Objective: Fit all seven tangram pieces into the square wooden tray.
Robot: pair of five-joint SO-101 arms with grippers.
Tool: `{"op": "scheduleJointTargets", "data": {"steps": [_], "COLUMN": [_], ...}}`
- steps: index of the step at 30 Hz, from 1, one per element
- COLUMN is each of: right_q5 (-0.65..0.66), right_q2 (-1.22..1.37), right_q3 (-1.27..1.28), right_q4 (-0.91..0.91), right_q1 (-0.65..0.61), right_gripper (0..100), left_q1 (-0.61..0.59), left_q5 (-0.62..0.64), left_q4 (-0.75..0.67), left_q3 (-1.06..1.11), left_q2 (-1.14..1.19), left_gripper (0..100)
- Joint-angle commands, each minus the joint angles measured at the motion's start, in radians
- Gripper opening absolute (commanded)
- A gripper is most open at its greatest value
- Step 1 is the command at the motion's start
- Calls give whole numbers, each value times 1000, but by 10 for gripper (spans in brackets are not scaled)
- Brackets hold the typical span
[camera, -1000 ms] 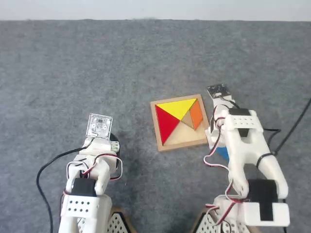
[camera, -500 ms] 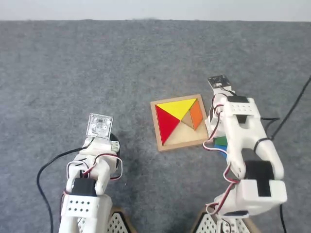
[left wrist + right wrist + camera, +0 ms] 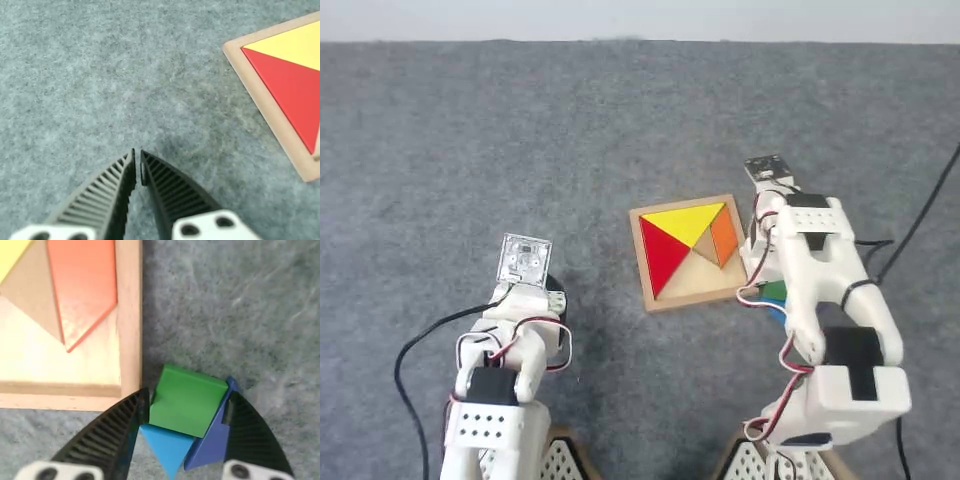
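The square wooden tray [image 3: 650, 296] lies right of the table's middle. It holds a yellow triangle [image 3: 686, 221], a red triangle [image 3: 662, 254] and an orange parallelogram [image 3: 724, 240]. Just off the tray's right rim lie a green square [image 3: 185, 400], a light blue triangle [image 3: 167, 446] and a dark blue piece [image 3: 210, 446], bunched together. My right gripper [image 3: 187, 401] is open and straddles the green square, one fingertip by the tray's rim [image 3: 129, 315]. My left gripper [image 3: 137, 156] is shut and empty, low over bare carpet to the left of the tray [image 3: 260, 92].
Grey carpet [image 3: 520, 130] covers the whole table. The right arm [image 3: 810, 260] hangs over the loose pieces beside the tray. The left arm [image 3: 515, 340] stands at the near left. A black cable [image 3: 920, 235] runs off to the right.
The right arm shifted away from the near edge, and the green square came into sight beside the tray. The left arm kept still.
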Motion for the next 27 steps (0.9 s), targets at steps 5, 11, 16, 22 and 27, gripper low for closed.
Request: {"op": "scheduleJointTargets", "data": {"steps": [5, 11, 16, 22, 27], "right_q5": [34, 38, 35, -2, -37], "right_q2": [-159, -272, -243, -236, -151], "right_q3": [147, 242, 224, 176, 149], "right_q4": [13, -47, -56, -91, -130], "right_q1": [36, -19, -94, -111, -91], "right_gripper": [240, 240, 241, 241, 241], "left_q1": [-5, -5, -5, -5, -5], "left_q5": [8, 8, 8, 8, 8], "left_q4": [8, 8, 8, 8, 8], "left_q3": [-8, -8, -8, -8, -8], "left_q2": [-12, -12, -12, -12, -12], "left_gripper": [15, 15, 15, 15, 15]}}
